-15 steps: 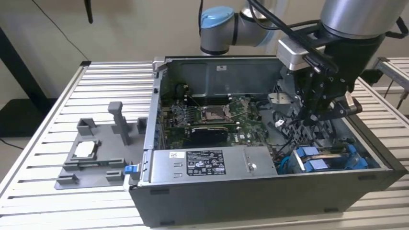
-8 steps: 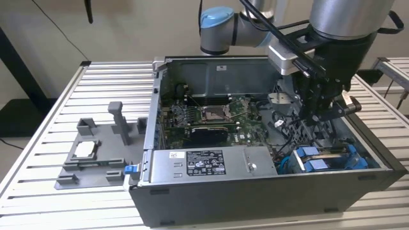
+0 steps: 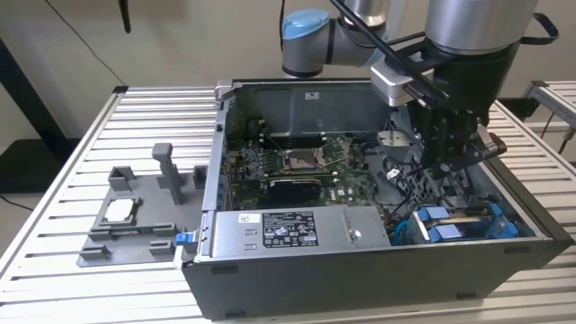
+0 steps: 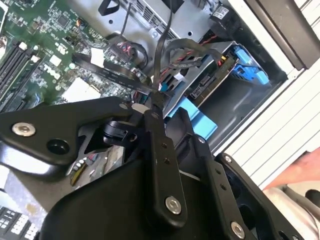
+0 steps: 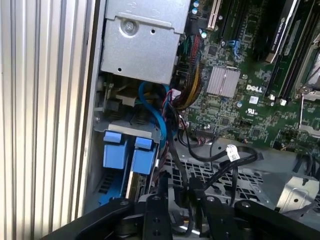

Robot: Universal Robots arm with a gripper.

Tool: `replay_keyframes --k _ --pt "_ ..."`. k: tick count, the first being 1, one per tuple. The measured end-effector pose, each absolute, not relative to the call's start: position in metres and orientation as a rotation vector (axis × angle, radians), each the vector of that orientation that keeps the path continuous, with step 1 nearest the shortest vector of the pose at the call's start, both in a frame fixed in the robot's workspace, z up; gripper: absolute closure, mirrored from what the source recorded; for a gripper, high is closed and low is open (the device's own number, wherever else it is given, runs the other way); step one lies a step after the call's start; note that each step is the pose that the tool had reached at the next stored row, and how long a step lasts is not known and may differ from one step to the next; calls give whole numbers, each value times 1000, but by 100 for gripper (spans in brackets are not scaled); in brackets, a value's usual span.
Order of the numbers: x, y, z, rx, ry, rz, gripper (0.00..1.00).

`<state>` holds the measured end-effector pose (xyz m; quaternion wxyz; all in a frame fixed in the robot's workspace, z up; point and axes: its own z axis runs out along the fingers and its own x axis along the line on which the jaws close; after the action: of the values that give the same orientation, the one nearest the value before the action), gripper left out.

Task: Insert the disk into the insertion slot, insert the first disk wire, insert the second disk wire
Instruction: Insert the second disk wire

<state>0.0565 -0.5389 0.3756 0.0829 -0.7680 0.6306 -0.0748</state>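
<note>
The disk (image 3: 463, 223), silver-grey in its blue carrier, sits in the insertion slot (image 4: 235, 97) at the case's front corner on the exterior view's right. In the first wrist view the disk's blue tabs (image 5: 125, 150) lie just beyond my fingers. My gripper (image 3: 447, 169) hangs inside the case above the disk. In both wrist views its black fingers (image 4: 160, 145) are open around a black disk wire (image 4: 162, 55) that runs up from the fingertips. In the first wrist view the gripper (image 5: 182, 205) is open around that wire (image 5: 175, 165) over the perforated cage. Further black wires (image 5: 235, 152) lie loose beside it.
A grey labelled power-supply box (image 3: 288, 229) fills the case's front. The motherboard (image 3: 297, 162) lies behind it. A perforated grey cage (image 5: 225, 175) stands next to the bay. On the slatted table (image 3: 90, 135) at the exterior view's left is a grey fixture (image 3: 158, 236) holding a small square silver part (image 3: 121, 210).
</note>
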Motion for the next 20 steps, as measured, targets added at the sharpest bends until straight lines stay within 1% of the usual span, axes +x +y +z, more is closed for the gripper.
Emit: replay_keyframes --k 1,2,4,5,8,9,11,12,16,18,19,20 --pt "56 -538 375 -2292 1881 -231 69" --pt "55 -538 375 -2290 1879 -238 71" --pt "54 -536 374 -2284 1874 -251 71" --pt "54 -536 374 -2281 1871 -257 78" --pt "53 -536 373 -2275 1867 -269 78" --pt "53 -536 372 -2275 1867 -269 80" --pt "52 -536 372 -2275 1867 -269 80" --pt "52 -536 372 -2274 1868 -269 84" --pt "49 -536 372 -2272 1870 -269 84" --pt "48 -536 372 -2271 1872 -270 82" --pt "47 -536 372 -2270 1873 -270 76" --pt "46 -536 372 -2269 1875 -270 76"
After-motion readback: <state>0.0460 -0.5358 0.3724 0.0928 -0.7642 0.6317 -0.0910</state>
